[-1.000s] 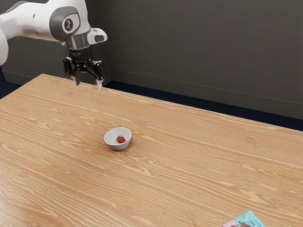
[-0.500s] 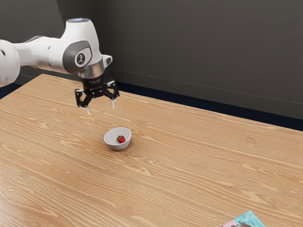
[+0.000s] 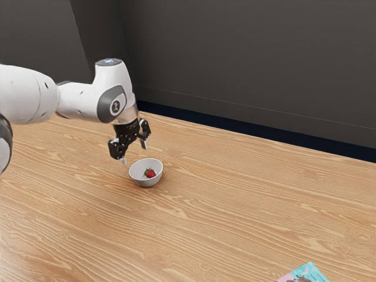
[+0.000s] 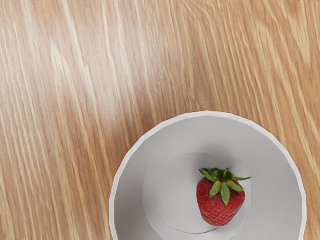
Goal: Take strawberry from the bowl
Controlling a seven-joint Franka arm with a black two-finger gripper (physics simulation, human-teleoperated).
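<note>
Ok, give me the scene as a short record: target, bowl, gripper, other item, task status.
target: strawberry, red with green leaves, lying off-center
bowl: white bowl, upright on the table
gripper: gripper above the bowl's far-left side, fingers apart, holding nothing
other item: teal and pink item, exterior view's lower right, partly cut off
task status: strawberry not yet taken
</note>
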